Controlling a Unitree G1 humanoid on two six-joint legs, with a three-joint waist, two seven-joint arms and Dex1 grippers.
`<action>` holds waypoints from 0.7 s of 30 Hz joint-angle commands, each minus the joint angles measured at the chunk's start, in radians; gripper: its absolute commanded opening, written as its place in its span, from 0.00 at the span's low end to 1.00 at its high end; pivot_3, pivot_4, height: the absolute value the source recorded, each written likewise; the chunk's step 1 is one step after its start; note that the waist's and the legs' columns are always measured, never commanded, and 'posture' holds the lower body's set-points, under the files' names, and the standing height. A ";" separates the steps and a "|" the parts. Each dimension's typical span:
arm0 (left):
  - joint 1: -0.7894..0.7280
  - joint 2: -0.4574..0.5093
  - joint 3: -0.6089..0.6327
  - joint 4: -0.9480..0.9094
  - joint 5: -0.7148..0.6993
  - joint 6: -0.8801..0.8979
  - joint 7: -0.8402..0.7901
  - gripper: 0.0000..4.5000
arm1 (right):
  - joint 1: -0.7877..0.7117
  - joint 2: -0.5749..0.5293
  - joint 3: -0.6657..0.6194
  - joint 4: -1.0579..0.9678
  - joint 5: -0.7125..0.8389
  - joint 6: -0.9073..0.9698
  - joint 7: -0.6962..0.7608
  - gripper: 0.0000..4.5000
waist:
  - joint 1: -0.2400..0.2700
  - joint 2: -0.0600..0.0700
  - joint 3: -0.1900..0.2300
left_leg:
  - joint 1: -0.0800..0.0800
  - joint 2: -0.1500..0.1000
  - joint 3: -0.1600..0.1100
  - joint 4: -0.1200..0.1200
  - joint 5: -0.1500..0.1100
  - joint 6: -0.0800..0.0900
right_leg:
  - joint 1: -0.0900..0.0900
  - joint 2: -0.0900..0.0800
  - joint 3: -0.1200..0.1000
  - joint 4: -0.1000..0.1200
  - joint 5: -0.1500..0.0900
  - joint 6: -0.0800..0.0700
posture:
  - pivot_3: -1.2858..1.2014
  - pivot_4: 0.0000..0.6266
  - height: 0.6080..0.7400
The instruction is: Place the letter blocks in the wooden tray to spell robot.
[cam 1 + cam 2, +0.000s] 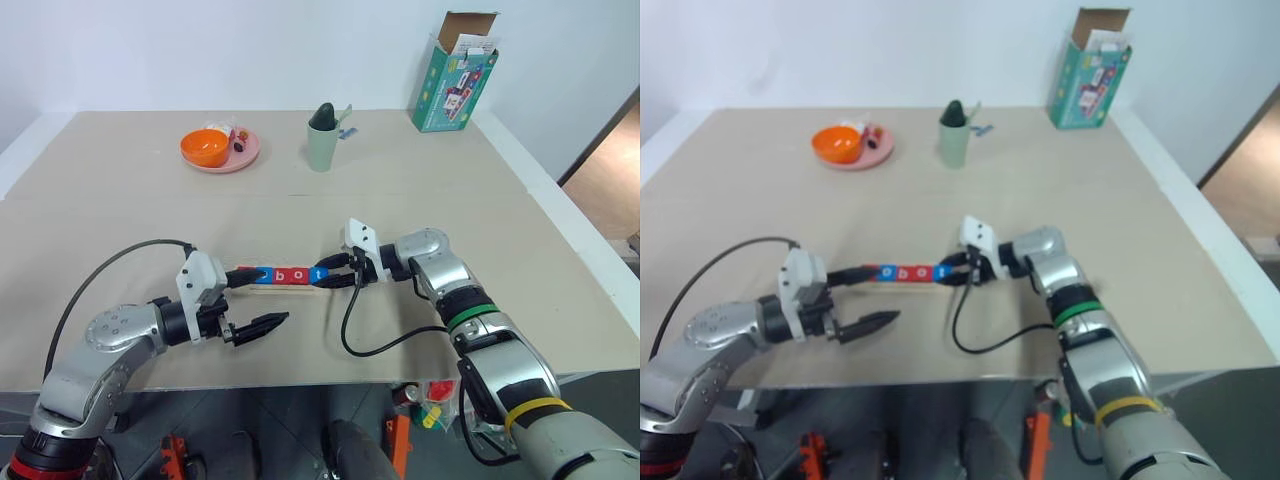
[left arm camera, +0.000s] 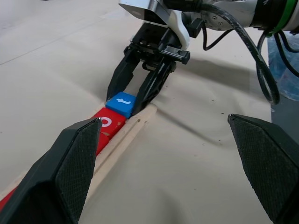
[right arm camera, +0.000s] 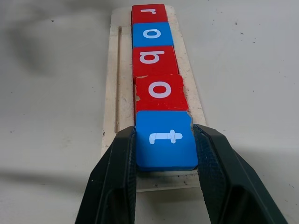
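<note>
The right arm reaches in across the front, its wrist bent so the right hand (image 1: 345, 272) points toward the robot's left and slightly down, fingers (image 3: 114, 182) pinched close together. The left hand (image 1: 255, 302) lies about level, pointing right, its two fingers (image 2: 70, 172) spread wide.

A wide beige tabletop (image 1: 120, 230) with a white edge stands against a plain white wall (image 1: 200, 50). At the right, brown wooden floor (image 1: 612, 185) shows through a doorway.
</note>
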 commanded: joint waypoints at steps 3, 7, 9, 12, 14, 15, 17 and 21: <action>-0.004 0.001 0.017 -0.025 0.003 -0.017 0.002 1.00 | -0.028 0.008 -0.007 -0.010 0.006 0.004 0.005 0.73 | 0.000 0.000 0.000 | 0.000 0.000 0.000 0.000 0.000 0.000 | 0.000 0.000 0.000 0.000 0.000 0.000 | 0.52 0.24 1.00; 0.002 0.002 0.019 -0.026 0.023 -0.038 0.006 1.00 | -0.023 0.000 -0.030 -0.073 0.040 0.049 0.014 1.00 | 0.000 0.000 0.000 | 0.000 0.000 0.000 0.000 0.000 0.000 | 0.000 0.000 0.000 0.000 0.000 0.000 | 0.52 0.24 1.00; 0.004 -0.006 0.038 -0.020 0.029 -0.047 0.026 1.00 | -0.019 -0.006 -0.064 -0.126 0.077 0.107 -0.002 1.00 | 0.000 0.000 0.000 | 0.000 0.000 0.000 0.000 0.000 0.000 | 0.000 0.000 0.000 0.000 0.000 0.000 | 0.52 0.24 1.00; 0.015 -0.023 0.097 -0.004 0.018 -0.041 0.082 1.00 | -0.012 -0.026 -0.140 -0.209 0.141 0.219 -0.071 1.00 | 0.000 0.000 0.000 | -0.001 0.000 0.000 0.000 0.000 0.000 | -0.001 0.000 0.000 0.000 0.000 0.000 | 0.52 0.24 1.00; 0.040 -0.025 0.136 0.003 0.023 -0.038 0.110 1.00 | 0.019 -0.057 -0.192 -0.276 0.171 0.272 -0.122 1.00 | 0.002 0.000 0.000 | -0.001 0.000 0.000 0.000 0.000 0.000 | -0.001 0.000 0.000 0.000 0.000 0.000 | 0.52 0.24 1.00; 0.058 -0.021 0.148 0.005 0.035 -0.043 0.118 1.00 | 0.049 -0.082 -0.211 -0.317 0.180 0.283 -0.134 1.00 | 0.003 0.000 0.000 | -0.001 0.000 -0.001 0.000 0.000 0.000 | -0.001 0.000 0.000 0.000 0.000 0.001 | 0.52 0.24 1.00; 0.089 -0.014 0.174 0.011 0.054 -0.061 0.124 1.00 | 0.116 -0.131 -0.236 -0.388 0.191 0.295 -0.150 1.00 | 0.008 0.000 0.000 | -0.001 0.000 -0.001 -0.001 -0.001 -0.001 | 0.000 -0.001 -0.001 0.000 -0.002 0.001 | 0.52 0.24 1.00; 0.120 -0.001 0.244 0.067 0.091 -0.068 0.165 1.00 | 0.278 -0.234 -0.292 -0.500 0.186 0.272 -0.206 1.00 | 0.012 0.000 0.000 | -0.002 -0.001 -0.001 -0.001 -0.004 -0.004 | 0.000 -0.002 -0.001 -0.001 -0.006 0.001 | 0.52 0.24 1.00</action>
